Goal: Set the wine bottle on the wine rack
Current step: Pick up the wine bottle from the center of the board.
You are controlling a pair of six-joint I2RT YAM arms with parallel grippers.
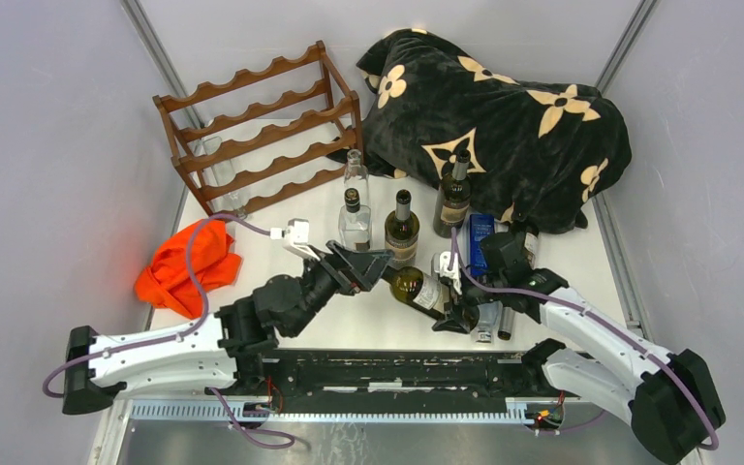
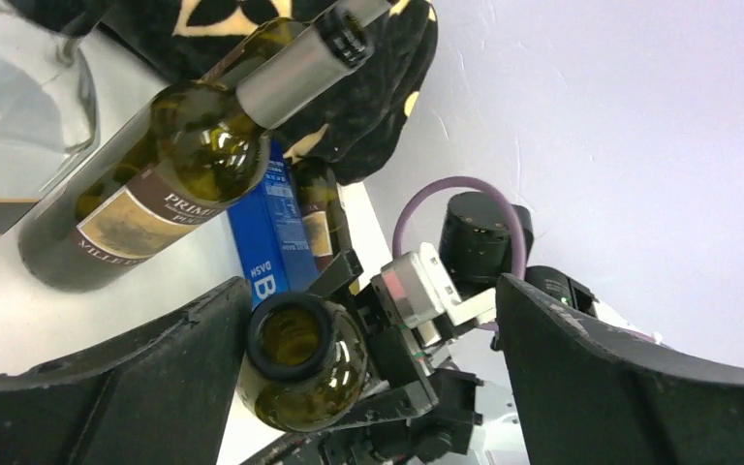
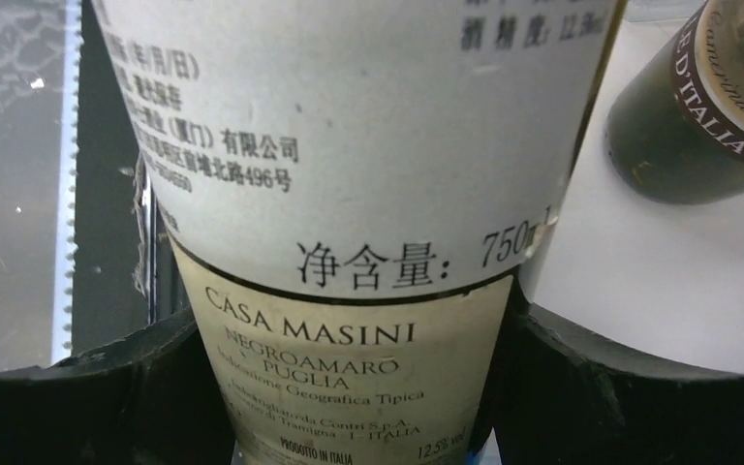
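One glass wine bottle (image 1: 412, 286), seemingly uncorked; scalloped wooden wine rack (image 1: 252, 105).

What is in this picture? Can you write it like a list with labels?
wine bottle: dark, tilted low between the two arms, mouth open
left fingers: wide open, the bottle's mouth between them
right fingers: closed around the bottle's labelled body
wine rack: dark wood, far left corner
standing bottles: several, mid-table
blue box: beside the bottles
orange cloth: left edge
flowered blanket: far right, bunched
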